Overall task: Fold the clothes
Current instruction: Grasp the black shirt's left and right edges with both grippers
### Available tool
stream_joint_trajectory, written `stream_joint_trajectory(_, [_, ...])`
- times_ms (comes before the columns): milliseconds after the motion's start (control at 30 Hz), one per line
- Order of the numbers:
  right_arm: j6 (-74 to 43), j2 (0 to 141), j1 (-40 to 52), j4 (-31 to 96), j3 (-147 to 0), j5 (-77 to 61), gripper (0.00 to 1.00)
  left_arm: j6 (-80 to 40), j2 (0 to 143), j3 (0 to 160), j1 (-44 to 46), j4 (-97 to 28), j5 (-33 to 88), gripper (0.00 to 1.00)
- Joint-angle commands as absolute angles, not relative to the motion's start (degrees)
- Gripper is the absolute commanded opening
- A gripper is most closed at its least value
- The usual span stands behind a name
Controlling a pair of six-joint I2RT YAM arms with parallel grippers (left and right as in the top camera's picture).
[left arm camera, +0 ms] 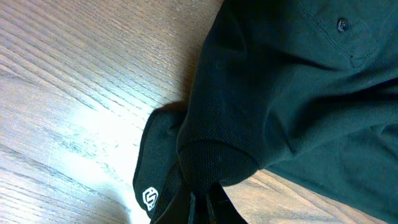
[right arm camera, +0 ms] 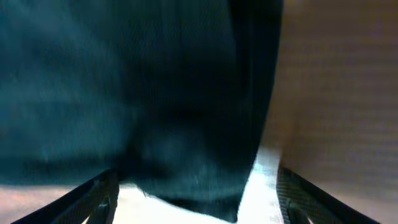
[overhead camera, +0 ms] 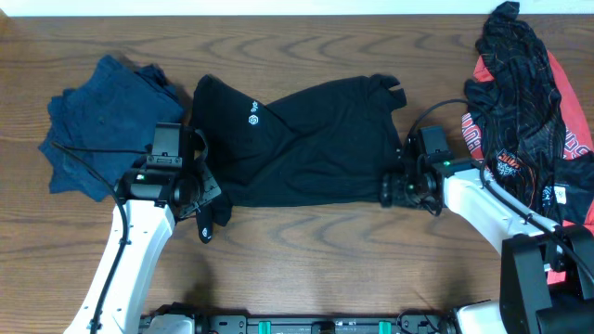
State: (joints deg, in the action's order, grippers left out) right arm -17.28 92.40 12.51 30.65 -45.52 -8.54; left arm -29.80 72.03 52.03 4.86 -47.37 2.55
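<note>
The bench (overhead camera: 306,269) is dark brown wood with a strong wavy grain, and a pale strip runs along its far edge. In the left wrist view, light glares off the wood (left arm camera: 68,143) just left of the left jaws.

A black polo shirt (overhead camera: 306,139) lies spread and rumpled across the middle of the bench, between the two sets of jaws. It has a small white logo on the chest. The left jaws, at the end of the white left arm (overhead camera: 139,232), sit at the shirt's left lower corner. They are pressed together on the fabric of a sleeve (left arm camera: 214,165), which bunches directly above them. A logo-marked flap (left arm camera: 152,186) hangs just below them. A shirt button (left arm camera: 341,25) shows far up and to the right of them.

The right jaws, on the right arm (overhead camera: 473,204), meet the shirt's right lower edge. They are spread wide, with one finger (right arm camera: 99,196) at each side of the blurred right wrist view. Dark cloth (right arm camera: 155,93) fills the gap between them, and bare wood (right arm camera: 336,93) shows beyond the right finger.

A stack of folded blue garments (overhead camera: 102,116) rests well to the left of the left jaws. A heap of black and red clothes (overhead camera: 524,102) lies beyond the right jaws, on their outer side.
</note>
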Motion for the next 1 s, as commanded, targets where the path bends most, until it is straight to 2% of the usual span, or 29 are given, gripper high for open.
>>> stream_joint_trajectory(0, [-22.96,93.84,13.23,28.03,-42.13,-9.54,0.77,-29.12,72.29,51.64,4.56,-47.55,1.45,0.06])
stream_joint_trajectory(200, [-27.46,93.86,14.39,27.68,-41.45,-9.72,0.74,-29.12,72.29,51.64,4.56,-47.55,1.45,0.06])
stream_joint_trajectory(300, [-28.08,93.86,14.83,28.58,-41.45,-9.74,0.69,-29.12,72.29,51.64,4.56,-47.57,1.45,0.06])
stream_joint_trajectory(567, [-29.8,93.86,14.87,32.47,-41.45,-9.45,0.66,-29.12,72.29,51.64,4.56,-47.59,1.45,0.06])
stream_joint_trajectory(733, [-29.8,93.86,14.87,31.68,-41.45,-9.45,0.48,-29.12,72.29,51.64,4.56,-47.94,1.45,0.06])
stream_joint_trajectory(833, [-30.0,93.86,14.87,30.72,-41.45,-9.45,0.31,-29.12,72.29,51.64,4.56,-48.05,1.45,0.06])
stream_joint_trajectory(967, [-30.46,93.86,14.87,29.43,-41.45,-9.26,0.16,-29.12,72.29,51.64,4.56,-48.75,1.45,0.06])
